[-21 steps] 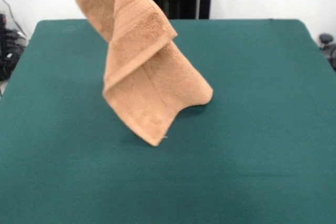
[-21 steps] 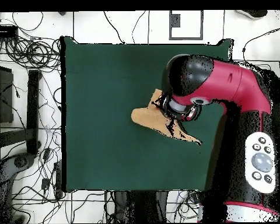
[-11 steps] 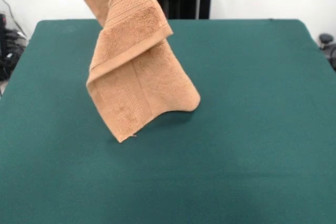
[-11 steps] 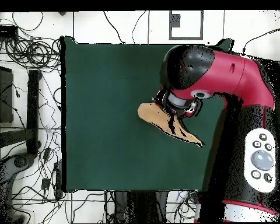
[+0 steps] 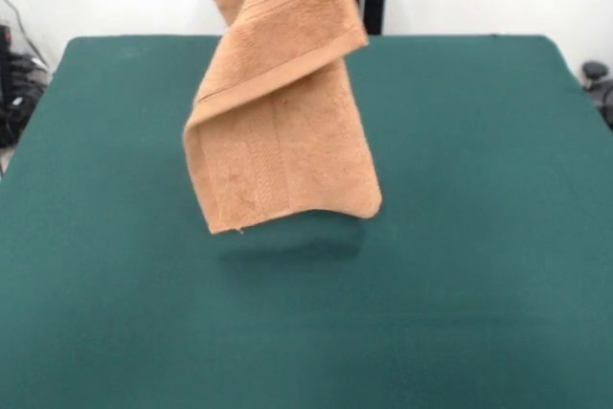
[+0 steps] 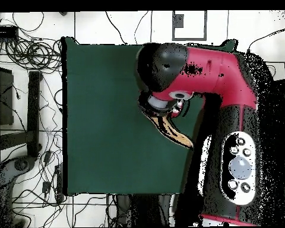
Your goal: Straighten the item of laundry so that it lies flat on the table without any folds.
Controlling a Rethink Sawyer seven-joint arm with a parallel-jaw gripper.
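Tan towel (image 5: 283, 112) hangs twisted, upper centre, long axis vertical, clear above the green surface (image 5: 479, 237); pincer hidden overhead, grip state untellable

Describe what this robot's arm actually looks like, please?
In the overhead view, the arm is bulky and rounded, with glossy red shells and black joint caps. A white panel along it carries round grey and black buttons. A silvery ring sits beneath the black head. The end effector itself is hidden under the arm.
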